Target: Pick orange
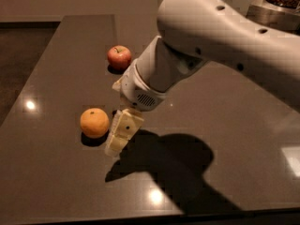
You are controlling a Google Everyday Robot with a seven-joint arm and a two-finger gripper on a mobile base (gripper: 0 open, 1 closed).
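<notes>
The orange (94, 122) is round and yellow-orange and lies on the dark table (56, 172) at the left of centre. My gripper (114, 119) hangs from the big white arm (220, 36), just right of the orange and close to it. Its jaws stand open. One cream finger (122, 132) points down to the table beside the orange, the other (118, 85) shows higher up by the wrist. Nothing is held. The gripper is not touching the orange.
A red apple (119, 57) with a stem lies further back, behind the gripper. A metal container (276, 3) with brown contents stands at the back right. The table's left edge runs along a dark floor; its front edge is near the bottom.
</notes>
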